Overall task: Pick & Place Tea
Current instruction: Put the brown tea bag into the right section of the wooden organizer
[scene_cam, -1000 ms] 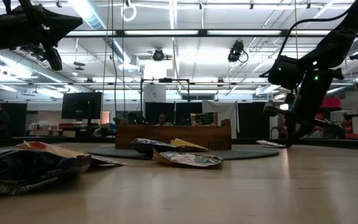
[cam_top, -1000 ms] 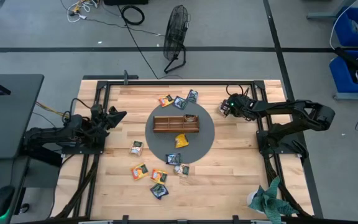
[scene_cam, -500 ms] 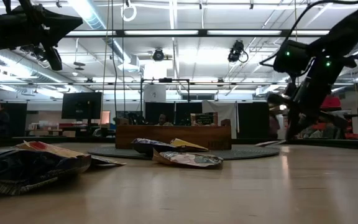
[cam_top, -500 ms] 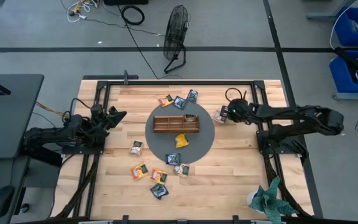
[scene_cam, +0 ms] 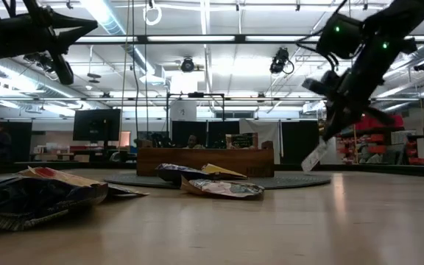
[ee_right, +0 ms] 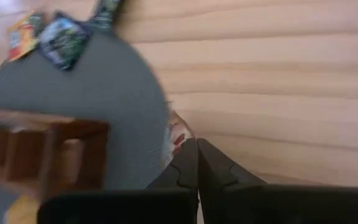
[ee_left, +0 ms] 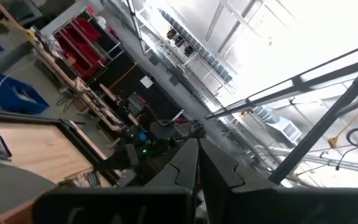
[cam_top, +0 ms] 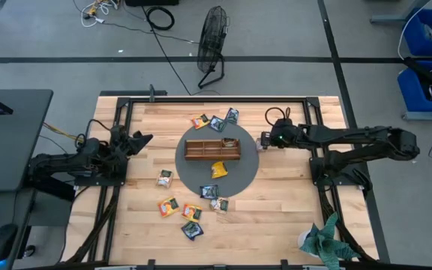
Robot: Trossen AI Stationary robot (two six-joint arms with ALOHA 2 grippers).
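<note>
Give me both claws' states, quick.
Left claw: shut, empty, parked at table's left edge.
Right claw: shut on a tea sachet, lifted near the tray.

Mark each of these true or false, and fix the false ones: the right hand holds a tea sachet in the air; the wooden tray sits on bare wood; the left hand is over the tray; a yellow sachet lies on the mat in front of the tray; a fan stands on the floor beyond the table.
1. True: the right hand is shut on a pale tea sachet, clear of the table.
2. False: the wooden tray sits on a round grey mat.
3. False: the left hand waits near the table's left edge, away from the tray.
4. True: the yellow sachet lies on the mat beside the tray.
5. True: the fan stands on the floor.
</note>
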